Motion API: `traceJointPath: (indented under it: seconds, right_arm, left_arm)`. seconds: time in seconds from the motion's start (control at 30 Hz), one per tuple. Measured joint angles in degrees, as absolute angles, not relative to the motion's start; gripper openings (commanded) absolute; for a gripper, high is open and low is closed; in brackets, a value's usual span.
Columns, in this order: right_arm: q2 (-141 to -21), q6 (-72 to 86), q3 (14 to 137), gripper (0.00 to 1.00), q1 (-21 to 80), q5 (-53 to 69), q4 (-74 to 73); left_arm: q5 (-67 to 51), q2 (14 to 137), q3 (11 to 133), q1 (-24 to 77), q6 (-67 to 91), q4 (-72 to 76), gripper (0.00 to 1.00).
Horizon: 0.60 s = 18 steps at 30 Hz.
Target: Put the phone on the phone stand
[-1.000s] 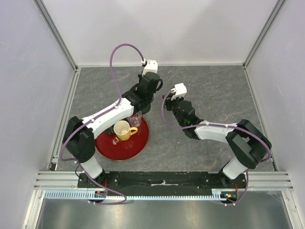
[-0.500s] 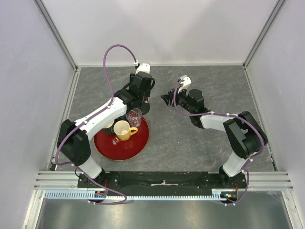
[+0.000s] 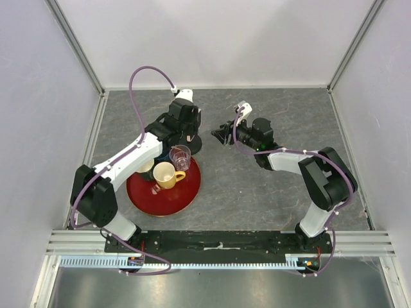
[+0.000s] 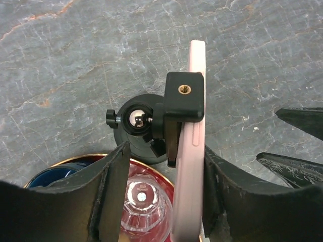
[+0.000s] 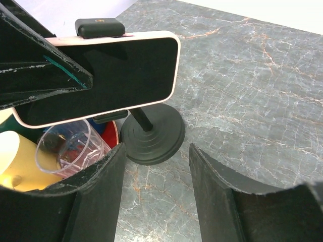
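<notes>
At 1 o'clock from the red round tray (image 3: 173,199), the pink-rimmed black-screened phone (image 4: 189,151) sits clamped in the black disc-based phone stand (image 5: 154,136), the left end effector (image 4: 165,151) spread astride it, seemingly to grip it, the right end effector (image 5: 157,148) likewise spread.

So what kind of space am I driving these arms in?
Most likely an enclosed lab test cell: plain white panel walls set in aluminium framing, a grey stone-pattern tabletop, and a black mounting plate bolted along the near edge.
</notes>
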State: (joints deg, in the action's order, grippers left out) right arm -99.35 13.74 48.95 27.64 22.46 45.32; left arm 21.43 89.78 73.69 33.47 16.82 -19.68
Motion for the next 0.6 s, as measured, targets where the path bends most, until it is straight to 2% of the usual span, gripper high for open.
traceJointPath:
  seconds: [0.03, 0.17, 0.23, 0.3, 0.33, 0.43, 0.6]
  right_arm:
    - [-99.39, 13.74, 48.95, 0.60, 27.62, 22.68, 45.21]
    - [-99.48, 13.72, 49.21, 0.61, 27.62, 24.01, 45.10]
    - [-99.70, 13.74, 49.65, 0.62, 27.62, 25.08, 45.12]
    - [-100.14, 13.74, 50.19, 0.63, 27.62, 26.35, 45.23]
    - [-100.31, 13.74, 50.33, 0.65, 27.62, 27.20, 45.28]
    - [-100.60, 13.69, 50.54, 0.66, 27.62, 29.54, 45.30]
    - [-101.14, 12.73, 51.77, 0.67, 27.57, 32.36, 44.29]
  left_arm:
    - [20.73, 89.52, 73.38, 33.34, 16.88, -19.53, 0.58]
    - [17.61, 87.88, 71.35, 32.91, 16.91, -18.68, 0.42]
    - [15.59, 86.94, 70.43, 32.58, 16.93, -18.09, 0.28]
    - [13.45, 86.61, 70.26, 32.12, 17.04, -17.87, 0.20]
    - [12.21, 86.61, 70.26, 31.79, 17.04, -17.50, 0.10]
    - [8.73, 86.61, 70.06, 30.61, 16.64, -16.93, 0.02]
    - [3.20, 85.93, 68.93, 28.42, 14.76, -15.46, 0.02]
